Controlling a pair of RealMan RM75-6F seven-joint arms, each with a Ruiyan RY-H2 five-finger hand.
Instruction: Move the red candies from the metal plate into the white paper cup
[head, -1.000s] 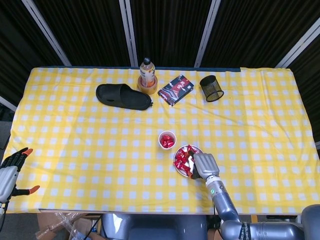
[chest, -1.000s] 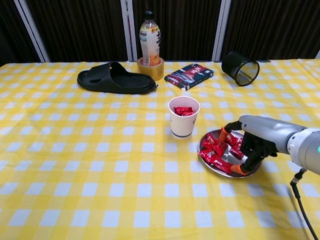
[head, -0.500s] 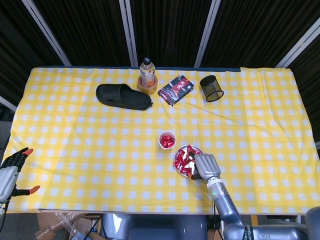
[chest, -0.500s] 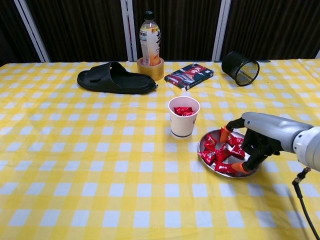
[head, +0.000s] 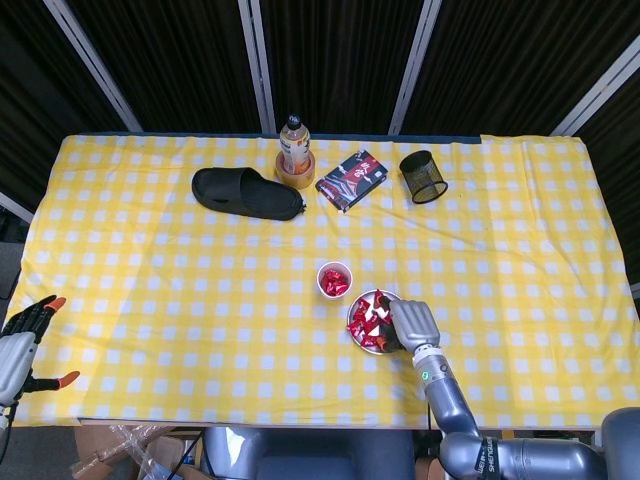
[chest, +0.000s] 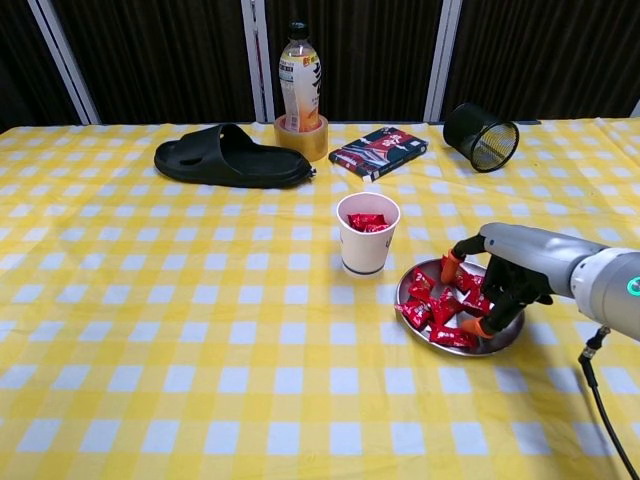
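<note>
The white paper cup (head: 334, 280) (chest: 367, 233) stands mid-table and holds some red candies (chest: 367, 221). Just right of it is the metal plate (head: 352, 326) (chest: 506, 336) with several red candies (head: 368, 316) (chest: 432, 306). My right hand (head: 413, 322) (chest: 500, 283) is low over the plate's right half, its orange-tipped fingers (chest: 450, 266) curled around candies. Whether any candy is gripped is hidden under the palm. My left hand (head: 20, 340) hangs off the table's near left corner, fingers spread and holding nothing; only the head view shows it.
A black slipper (chest: 230, 157) lies at the back left. Beside it a drink bottle (chest: 300, 75) stands inside a tape roll (chest: 301, 141). A dark book (chest: 380, 151) and a tipped black mesh pen cup (chest: 480, 137) lie behind the paper cup.
My right hand's thumb has barely drawn in toward its fingers over the plate, and the candy pile has shifted left. The left hand has not moved.
</note>
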